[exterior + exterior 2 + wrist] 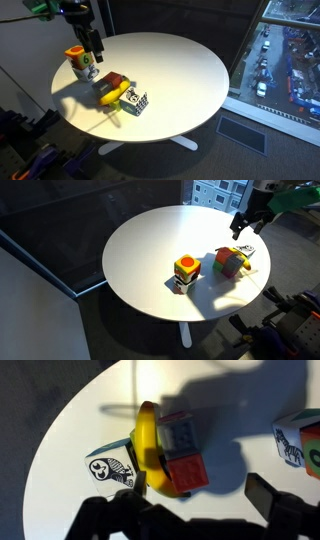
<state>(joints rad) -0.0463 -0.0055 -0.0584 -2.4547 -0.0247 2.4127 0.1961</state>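
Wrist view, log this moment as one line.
jaws: open, empty, above table | below: banana by red block | nearby: patterned cube, stack of two toy cubes

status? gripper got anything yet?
Done: nothing that shows; the gripper is open and empty, off the table. In hand: it hangs above the banana, which lies against the red block, between the stack of two toy cubes and the patterned cube. Left: probably the descent, the grasp and any move.
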